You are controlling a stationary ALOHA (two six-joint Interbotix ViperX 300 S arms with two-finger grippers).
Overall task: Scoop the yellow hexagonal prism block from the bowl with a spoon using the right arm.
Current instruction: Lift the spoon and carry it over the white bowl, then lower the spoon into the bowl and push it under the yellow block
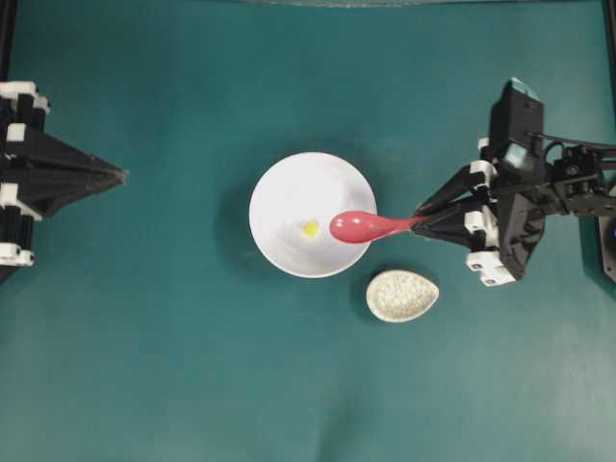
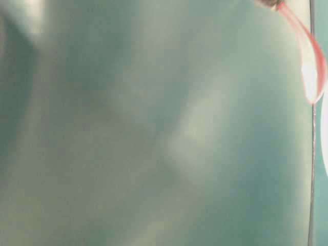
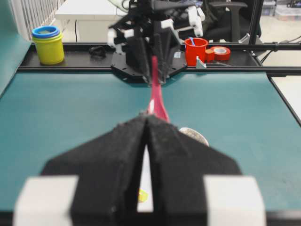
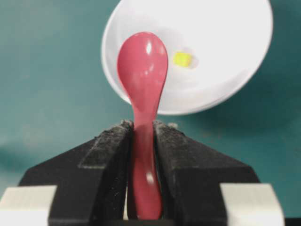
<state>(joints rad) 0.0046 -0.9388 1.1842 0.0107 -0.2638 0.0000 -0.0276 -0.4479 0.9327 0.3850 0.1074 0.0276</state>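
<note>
Pinching the spoon [image 4: 142, 70] handle, the right claw [image 1: 423, 220] holds its scoop over the bowl [image 1: 279, 178] rim, beside the yellow block [image 1: 310, 228].

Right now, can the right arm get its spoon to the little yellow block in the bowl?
Probably yes. The right claw grips the spoon, whose scoop hangs over the bowl beside the yellow block. Nothing lies between them.

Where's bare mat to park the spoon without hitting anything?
Free: the wide strip below the bowl and speckled dish, the band above the bowl, and the stretch between bowl and left gripper. Crowded: the right of the bowl, where the spoon, dish and right gripper cluster.
</note>
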